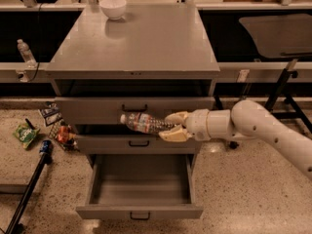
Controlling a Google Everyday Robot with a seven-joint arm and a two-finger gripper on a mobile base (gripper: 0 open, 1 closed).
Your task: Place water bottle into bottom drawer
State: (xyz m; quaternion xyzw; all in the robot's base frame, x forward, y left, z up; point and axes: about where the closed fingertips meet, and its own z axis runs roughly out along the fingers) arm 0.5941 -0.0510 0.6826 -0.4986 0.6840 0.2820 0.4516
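The water bottle (142,123) is clear ribbed plastic with a coloured label band and a white cap pointing left. It lies sideways in the air in front of the cabinet's upper drawers. My gripper (171,126) comes in from the right on a white arm and is shut on the bottle's base end. The bottom drawer (140,211) is pulled out and open below the bottle, its inside bare, with a small black handle on its front.
A white bowl (113,7) sits at the back of the grey cabinet top (136,43). A small clear bottle (24,51) stands on a ledge at left. Snack packets (25,133) and a black pole (30,188) lie on the floor at left. A desk frame (282,87) stands at right.
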